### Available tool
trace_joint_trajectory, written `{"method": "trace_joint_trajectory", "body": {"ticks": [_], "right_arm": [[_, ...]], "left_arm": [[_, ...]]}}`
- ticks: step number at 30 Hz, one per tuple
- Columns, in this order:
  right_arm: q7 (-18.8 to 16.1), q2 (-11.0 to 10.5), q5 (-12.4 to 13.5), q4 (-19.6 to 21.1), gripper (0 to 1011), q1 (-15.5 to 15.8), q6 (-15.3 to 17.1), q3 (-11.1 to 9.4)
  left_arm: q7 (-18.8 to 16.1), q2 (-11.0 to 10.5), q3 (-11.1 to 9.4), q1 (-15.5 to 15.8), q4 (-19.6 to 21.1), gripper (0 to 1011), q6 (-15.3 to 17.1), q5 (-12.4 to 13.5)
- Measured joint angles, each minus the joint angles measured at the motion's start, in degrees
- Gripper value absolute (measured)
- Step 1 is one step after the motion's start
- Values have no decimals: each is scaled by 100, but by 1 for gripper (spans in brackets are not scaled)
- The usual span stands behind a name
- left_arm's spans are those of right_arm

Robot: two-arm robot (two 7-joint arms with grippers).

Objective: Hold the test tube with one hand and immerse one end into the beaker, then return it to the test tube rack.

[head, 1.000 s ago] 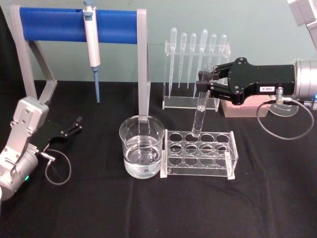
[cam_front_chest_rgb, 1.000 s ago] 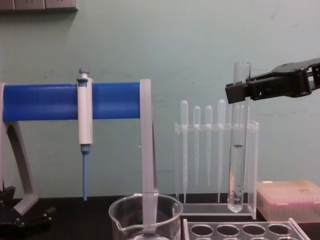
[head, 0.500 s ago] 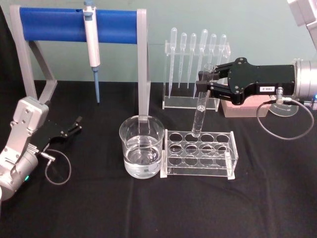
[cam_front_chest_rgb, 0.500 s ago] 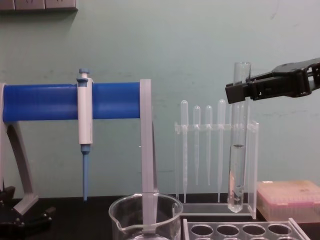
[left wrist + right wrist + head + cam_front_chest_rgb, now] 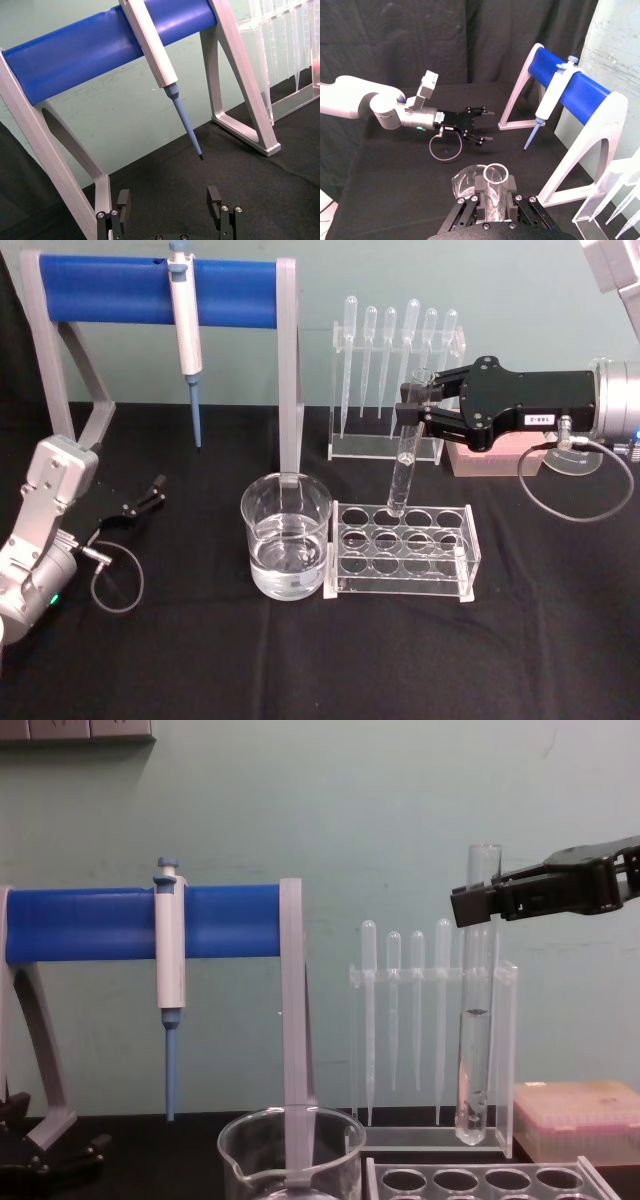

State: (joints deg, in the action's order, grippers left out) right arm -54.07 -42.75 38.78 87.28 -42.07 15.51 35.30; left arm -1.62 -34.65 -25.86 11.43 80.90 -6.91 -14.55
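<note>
Since it's thin glass, the test tube [image 5: 404,466] reads to me as light, stiff, slick and easy to crack. Too much squeeze or a knock on the rack [image 5: 470,552] could break it; too little and it slides through. The best hold is high on the straight wall just under the flared rim, so the rim can act as a stop and the lower end is free for dipping.

That is where my right gripper [image 5: 412,408] has it, jaws clamped on the tube near the top, right of centre in the head view. In the right wrist view the open rim pokes up between the jaws.

The long axis is close to vertical, open rim up and round bottom down. In the head view it leans a little, with the top toward the right of the frame. The bottom hangs over a back-row hole of the rack. In the chest view it is clear above the rack top, not seated. A level line partway up suggests some liquid inside, so I'd keep it upright.

The beaker [image 5: 258,532] with water sits just beside the rack, toward frame centre.

My left gripper [image 5: 156,489] is parked at the left edge, jaws apart, holding nothing.
</note>
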Motion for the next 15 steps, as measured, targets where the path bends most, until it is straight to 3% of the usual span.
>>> {"method": "trace_joint_trajectory", "body": {"ticks": [15], "right_arm": [[0,0,0,0,238,0,0,0]], "left_arm": [[0,0,0,0,0,1000,0,0]]}}
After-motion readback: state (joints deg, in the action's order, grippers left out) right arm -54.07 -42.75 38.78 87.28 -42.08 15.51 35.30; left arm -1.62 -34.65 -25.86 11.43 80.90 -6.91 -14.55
